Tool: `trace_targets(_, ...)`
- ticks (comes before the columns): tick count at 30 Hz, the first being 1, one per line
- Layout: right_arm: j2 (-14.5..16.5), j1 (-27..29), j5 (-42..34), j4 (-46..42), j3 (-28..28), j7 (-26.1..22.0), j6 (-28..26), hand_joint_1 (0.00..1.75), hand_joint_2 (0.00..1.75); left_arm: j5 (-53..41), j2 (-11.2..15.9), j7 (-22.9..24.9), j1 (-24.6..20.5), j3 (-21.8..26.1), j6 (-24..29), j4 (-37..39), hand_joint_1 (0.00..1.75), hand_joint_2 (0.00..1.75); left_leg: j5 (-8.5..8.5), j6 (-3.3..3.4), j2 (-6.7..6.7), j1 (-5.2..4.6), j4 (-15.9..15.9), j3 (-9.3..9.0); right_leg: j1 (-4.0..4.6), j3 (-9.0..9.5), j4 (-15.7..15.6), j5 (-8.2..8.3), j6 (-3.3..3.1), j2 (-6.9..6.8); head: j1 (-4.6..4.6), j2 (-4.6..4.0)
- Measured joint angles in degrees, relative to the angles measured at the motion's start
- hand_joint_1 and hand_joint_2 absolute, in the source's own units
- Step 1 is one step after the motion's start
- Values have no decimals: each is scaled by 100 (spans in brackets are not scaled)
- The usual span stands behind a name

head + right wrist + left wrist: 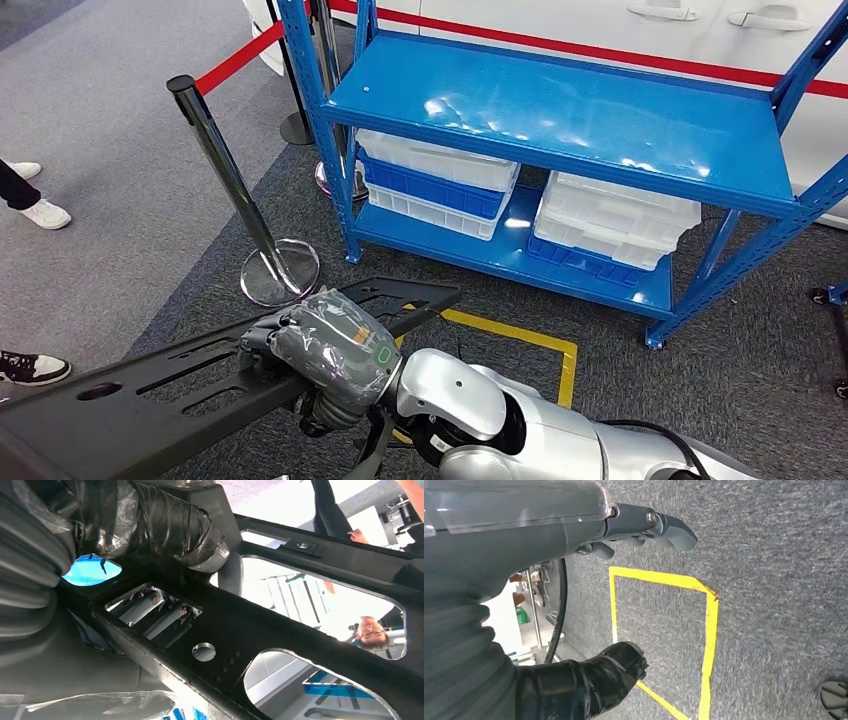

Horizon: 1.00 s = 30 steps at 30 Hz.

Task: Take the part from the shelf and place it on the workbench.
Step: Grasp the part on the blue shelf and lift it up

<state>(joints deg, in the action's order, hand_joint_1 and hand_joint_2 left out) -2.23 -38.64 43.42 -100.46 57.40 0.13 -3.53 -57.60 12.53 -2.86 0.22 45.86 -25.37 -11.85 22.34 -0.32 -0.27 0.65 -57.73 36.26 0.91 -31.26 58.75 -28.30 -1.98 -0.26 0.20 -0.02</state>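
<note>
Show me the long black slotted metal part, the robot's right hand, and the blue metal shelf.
Long black slotted metal part [150, 385], head view, its flat slotted face.
Right hand [325, 345], head view, its wrapped back.
Blue metal shelf [600, 125], head view, its top board.

Bright overhead glare on the blue shelf [560, 110], blown-out backlight behind the part [280, 630]

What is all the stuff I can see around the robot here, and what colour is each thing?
Part: one, black, long and slotted, held in front of the robot.
Shelf: one, blue, ahead on the carpet.
Bins: several stacked, white and blue, on the shelf's lower level.
Barrier posts: several, chrome and black, left of the shelf, red belt attached.
Floor marking: one, yellow outline, on grey carpet.
Shoes: white and black, people's, far left.
Right robot hand: grey, grips the part.
Left robot hand: grey, above the carpet, holds nothing.
</note>
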Motion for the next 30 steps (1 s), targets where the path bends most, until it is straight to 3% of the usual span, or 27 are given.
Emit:
trace_targets(2, -168, 108, 3, -124, -15, -19, -66, 175, 175, -147, -90, -119, 13, -19, 178, 0, 0, 175, 0, 0, -4, -2, -2, 1, -8, -5, -3, -1, 1, -8, -1, 0)
trace_targets(4, -575, 335, -91, -433, -116, -155, -127, 175, 175, -329, -290, -234, 38, -64, 462, 0, 0, 175, 1, 1, -16, -5, -2, 6, -19, 1, -11, -2, 2, -29, -1, 0)
trace_targets(8, -1389, 874, -254, -990, -641, -487, -108, 175, 175, -435, -721, -323, 104, -122, 796, 4, 0, 175, 6, 10, -20, -9, -13, 30, -27, -7, -23, 11, 25, -28, 0, 0)
trace_targets(12, -1934, 1365, -409, -1376, -1215, -852, 65, 175, 175, -373, -1122, -419, 89, -125, 983, -5, 0, 175, 8, 23, -18, -18, -22, 42, -36, -8, -32, 24, 50, -18, 0, 0)
trace_targets(15, -2089, 1553, -464, -1489, -1570, -1013, 274, 175, 175, -374, -1326, -364, 82, -125, 982, -56, 0, 175, 10, 65, -10, -39, -38, 54, -53, -13, -43, 41, 87, -5, -1, 0)
trace_targets(18, -2269, 1789, -581, -1552, -1853, -1230, 294, 175, 175, -510, -1636, -48, 56, -163, 1110, -146, 0, 175, 0, 203, -26, -67, -20, 48, -77, 12, -93, 65, 170, -31, -3, 0)
trace_targets(20, -2439, 1988, -774, -1564, -2149, -1527, 272, 175, 175, -680, -1908, 211, 2, -257, 1201, -197, 0, 175, -88, 265, -47, -35, 156, -30, -77, 29, -57, 4, 212, -39, -3, 0)
trace_targets(22, -2552, 2147, -989, -1507, -2534, -1913, 301, 175, 175, -794, -2123, 400, -113, -400, 1248, -236, 0, 175, -190, 304, -83, 5, 317, -82, -91, -107, 294, -279, 254, -2, 1, 0)
trace_targets(24, -2575, 2241, -1085, -1392, -2893, -2226, 374, 175, 175, -759, -2274, 521, -223, -503, 1365, -278, 0, 175, -229, 309, -132, 8, 339, -51, -123, -361, 842, -626, 296, 23, 1, 0)
trace_targets(26, -2554, 2362, -1024, -1275, -3172, -2400, 426, 175, 175, -648, -2416, 661, -291, -546, 1567, -330, 0, 175, -244, 286, -197, 16, 306, 10, -175, -532, 1252, -793, 346, 24, 1, 0)
trace_targets(27, -2530, 2453, -954, -1228, -3292, -2447, 436, 175, 175, -551, -2493, 756, -307, -556, 1727, -356, 0, 175, -251, 268, -242, 28, 273, 50, -207, -520, 1272, -764, 376, 24, 1, 0)
trace_targets(28, -2499, 2565, -861, -1199, -3386, -2456, 438, 175, 175, -426, -2557, 843, -313, -550, 1927, -375, 0, 175, -254, 241, -289, 48, 226, 94, -242, -403, 1095, -648, 409, 32, 1, 0)
trace_targets(30, -2417, 2835, -628, -1232, -3445, -2310, 429, 175, 175, -171, -2604, 880, -244, -462, 2330, -387, 0, 175, -241, 150, -383, 86, 101, 186, -302, 0, 410, -348, 483, 172, 4, 0)
